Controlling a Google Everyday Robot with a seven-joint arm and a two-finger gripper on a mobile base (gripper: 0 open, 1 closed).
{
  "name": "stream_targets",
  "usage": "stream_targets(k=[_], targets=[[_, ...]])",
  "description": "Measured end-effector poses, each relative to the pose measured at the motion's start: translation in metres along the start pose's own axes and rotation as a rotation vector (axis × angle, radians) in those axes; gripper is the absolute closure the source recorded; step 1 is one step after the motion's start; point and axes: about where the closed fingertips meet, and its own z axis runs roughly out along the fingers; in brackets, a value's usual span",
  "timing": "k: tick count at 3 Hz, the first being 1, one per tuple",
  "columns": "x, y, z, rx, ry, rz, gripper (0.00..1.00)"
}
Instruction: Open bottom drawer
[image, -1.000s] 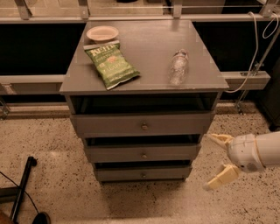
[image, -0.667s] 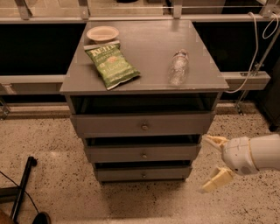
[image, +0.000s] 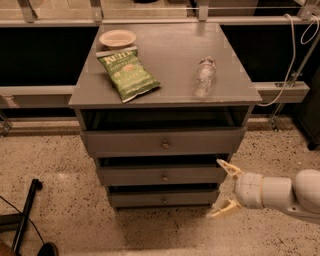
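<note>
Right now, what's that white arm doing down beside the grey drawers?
A robot arm is set beside a grey chest of three drawers. Its gripper, fingers spread open, hangs low at the chest's right side, close to the right end of the bottom drawer, holding nothing. That drawer looks shut and its brass knob is untouched. On top lie a green chip bag, a plastic bottle on its side and a small bowl.

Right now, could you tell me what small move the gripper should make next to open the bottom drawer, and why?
Probably slide the gripper left toward the brass knob of the bottom drawer: that drawer looks shut, and the open gripper sits off its right end, well away from the knob.
</note>
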Motion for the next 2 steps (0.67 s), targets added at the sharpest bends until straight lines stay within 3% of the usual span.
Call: stream_targets(k=[1,2], targets=[[0.013,0.005,0.012,-0.009,-0.019,-0.011,0.00],[0.022,0.003,0.024,-0.025,0.067,-0.039,0.00]])
